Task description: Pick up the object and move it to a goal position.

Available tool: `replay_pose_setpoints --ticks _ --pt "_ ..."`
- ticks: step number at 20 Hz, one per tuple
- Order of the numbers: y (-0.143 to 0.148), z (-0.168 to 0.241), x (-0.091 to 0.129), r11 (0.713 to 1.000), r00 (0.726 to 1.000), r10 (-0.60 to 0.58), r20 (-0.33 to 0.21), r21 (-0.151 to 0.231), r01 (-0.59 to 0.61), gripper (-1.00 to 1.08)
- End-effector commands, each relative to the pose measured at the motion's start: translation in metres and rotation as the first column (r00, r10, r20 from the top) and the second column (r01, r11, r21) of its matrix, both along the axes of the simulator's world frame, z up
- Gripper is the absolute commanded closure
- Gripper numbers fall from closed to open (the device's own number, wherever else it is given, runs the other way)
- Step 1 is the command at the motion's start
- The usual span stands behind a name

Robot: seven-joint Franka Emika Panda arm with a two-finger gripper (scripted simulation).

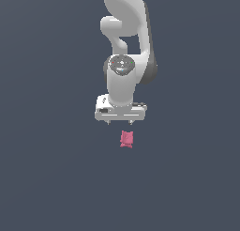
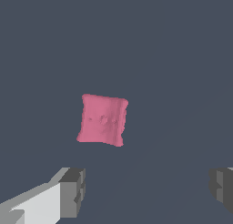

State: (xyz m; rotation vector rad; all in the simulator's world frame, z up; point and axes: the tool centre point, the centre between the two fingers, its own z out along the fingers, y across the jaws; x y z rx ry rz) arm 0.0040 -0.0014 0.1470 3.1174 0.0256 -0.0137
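We think the job is only at its start. The pink object [image 1: 126,139] lies on the flat dark floor [image 1: 47,178], and nothing is holding it. Picking it up, lifting it and carrying it to the goal are all left to do. We see no mark for the goal in either picture, so we cannot say where it is.

In the exterior view, the white arm [image 1: 124,80] comes down from the top of the picture and points straight down. Its gripper [image 1: 120,122] hangs just above the object, which sits at about five o'clock from it, close by but not touching.

The gripper is spread wide and holds nothing. In the wrist view, we see one finger [image 2: 73,191] and the other finger [image 2: 222,187] far apart, and the object [image 2: 103,119] is not between them yet. It sits at about eleven o'clock from the middle of the gap.

The object looks like a small puffy square with pointy corners. It may be soft, but the pictures are too plain for us to be sure.

We judge the gripper must line up over the object before it goes down.
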Motion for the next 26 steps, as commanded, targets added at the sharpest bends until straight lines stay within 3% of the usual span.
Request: replay_pose_setpoints --ticks 1,12,26 --pt "0.004 -0.007 0.004 1.000 1.000 -0.015 0.001 0.003 0.015 -0.92" --pt "0.033 -0.050 0.026 0.993 0.993 -0.115 0.008 0.022 0.115 -0.92" --pt "0.036 -0.081 0.027 0.992 0.992 -0.126 0.008 0.024 0.126 -0.92"
